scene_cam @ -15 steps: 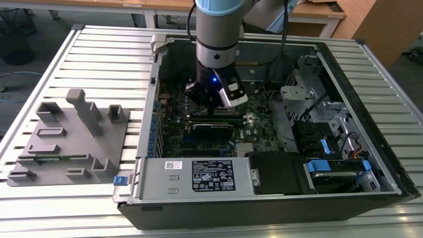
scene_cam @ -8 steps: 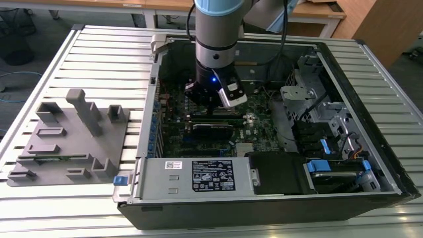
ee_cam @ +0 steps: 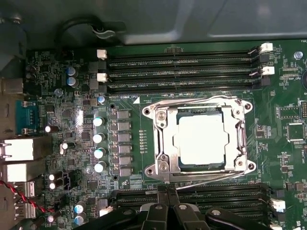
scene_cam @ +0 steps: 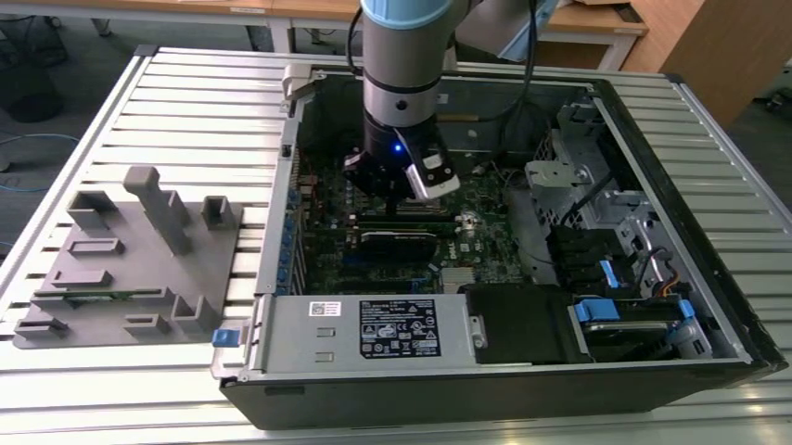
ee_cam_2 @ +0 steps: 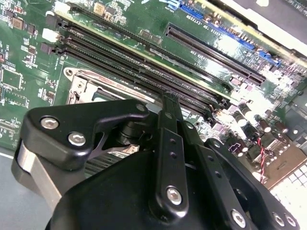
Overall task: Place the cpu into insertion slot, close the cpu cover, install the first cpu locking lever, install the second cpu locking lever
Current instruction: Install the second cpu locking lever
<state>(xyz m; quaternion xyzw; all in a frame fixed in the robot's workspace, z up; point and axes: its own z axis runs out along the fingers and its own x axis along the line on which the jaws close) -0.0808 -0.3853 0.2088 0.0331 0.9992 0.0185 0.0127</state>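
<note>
In the first wrist view the cpu (ee_cam: pixel 200 140) lies flat in the insertion slot (ee_cam: pixel 245 108), its pale metal top showing through the window of the cpu cover (ee_cam: pixel 163 143), which is down over it. One thin wire lever (ee_cam: pixel 192 101) runs along the socket's far side, and another lever (ee_cam: pixel 216 179) runs along the side nearest the gripper. My gripper (ee_cam: pixel 167 189) is shut, its tip at the near lever's end; I cannot tell if they touch. The second wrist view shows the gripper (ee_cam_2: pixel 168 98) over the socket edge (ee_cam_2: pixel 79 86). In the exterior view the gripper (scene_cam: pixel 399 206) reaches down onto the motherboard (scene_cam: pixel 371 269).
Long black memory slots (ee_cam: pixel 182 60) flank the socket on both sides. The open computer case (scene_cam: pixel 266 241) walls in the arm, with a power supply (scene_cam: pixel 359 329) in front and drive bays (scene_cam: pixel 606 250) at the exterior view's right. A grey fixture (scene_cam: pixel 136 260) stands on the slatted table.
</note>
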